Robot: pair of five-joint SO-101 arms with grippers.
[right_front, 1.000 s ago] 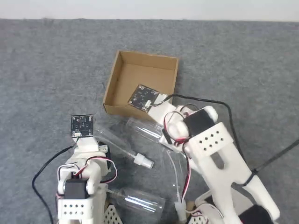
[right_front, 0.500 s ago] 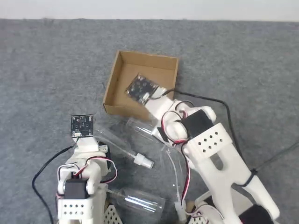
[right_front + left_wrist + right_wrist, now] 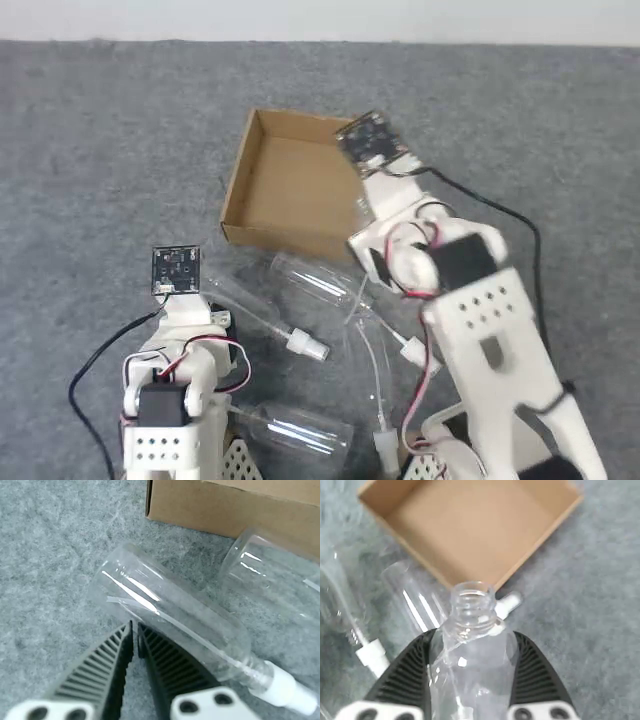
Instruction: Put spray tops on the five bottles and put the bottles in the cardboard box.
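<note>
Right gripper [image 3: 472,642], high beside cardboard box [image 3: 485,577], grips uncapped bottle [image 3: 472,605]; left gripper [image 3: 134,630] closed, low

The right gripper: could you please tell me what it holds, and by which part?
The right gripper holds a clear bottle with no spray top, by its body just below the neck.

The left arm [image 3: 170,395] is folded close to its base, and the left hand [image 3: 134,628] points downward with its fingers pressed together. The right arm [image 3: 485,330] stretches forward, and the right hand [image 3: 470,642] grips a clear bottle [image 3: 471,611] between both fingers.
</note>
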